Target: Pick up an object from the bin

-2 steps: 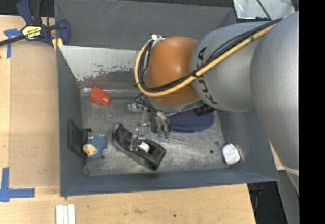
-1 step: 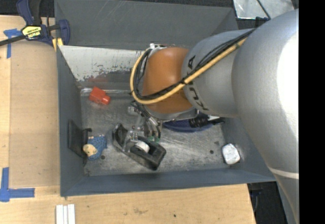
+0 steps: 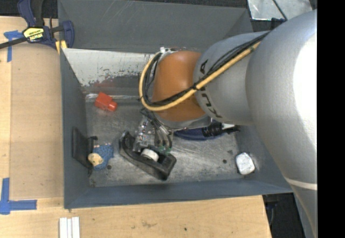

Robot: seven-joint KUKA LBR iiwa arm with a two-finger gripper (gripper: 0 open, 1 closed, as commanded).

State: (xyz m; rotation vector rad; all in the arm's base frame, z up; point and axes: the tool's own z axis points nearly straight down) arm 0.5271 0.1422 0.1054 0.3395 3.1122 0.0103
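Note:
My gripper (image 3: 151,137) hangs low over the middle of the bin floor, under the orange cover. Directly below it lies a black tape dispenser (image 3: 146,160) with a white roll in it, stretched from the centre toward the front. The gripper's metal parts sit just above or against the dispenser's top; I cannot make out how the fingers stand. A dark blue thing (image 3: 207,131) pokes out from under the arm just right of the gripper.
A small red block (image 3: 106,103) lies at the back left. At the front left stand a black flat piece (image 3: 81,148) and a blue toy with a tan head (image 3: 100,156). A crumpled white lump (image 3: 245,163) lies front right. The arm covers the bin's right side.

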